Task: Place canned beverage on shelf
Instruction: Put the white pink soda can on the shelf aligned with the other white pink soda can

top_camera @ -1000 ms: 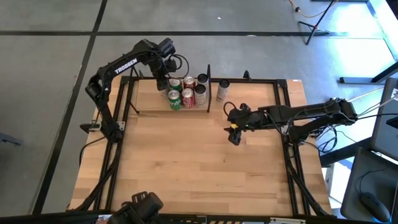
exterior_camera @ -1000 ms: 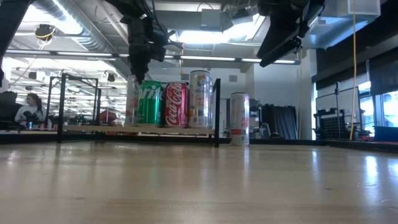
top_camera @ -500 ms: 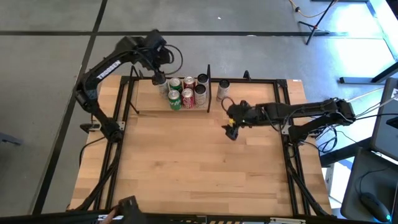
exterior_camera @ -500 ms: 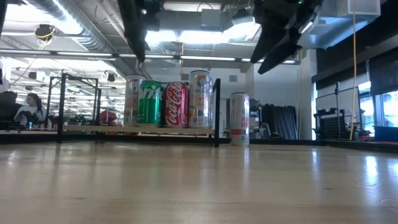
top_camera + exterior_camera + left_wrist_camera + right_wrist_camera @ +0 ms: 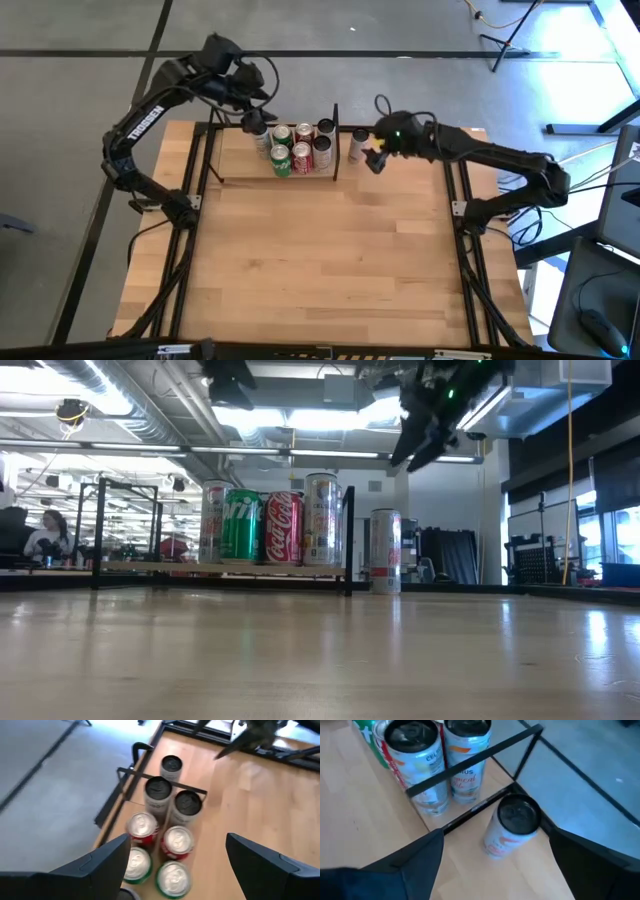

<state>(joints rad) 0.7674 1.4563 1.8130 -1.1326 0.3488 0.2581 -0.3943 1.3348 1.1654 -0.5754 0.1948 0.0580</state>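
High view shows us the big wooden table (image 5: 320, 260) first. At its far edge is the shelf (image 5: 275, 172), a thin wood strip with black rods and a black post (image 5: 335, 140).

We count seven cans (image 5: 298, 148) standing close together on the shelf, just left of the post. So most of the job looks done.

One slim silver can (image 5: 357, 146) stands alone on the table, just on the other side of the post. We think this one is left to do.

The right gripper (image 5: 375, 160) hangs above the table right beside that can, jaws wide and holding nothing. The left gripper (image 5: 250, 120) hangs over the shelf's left end, jaws wide and empty too.
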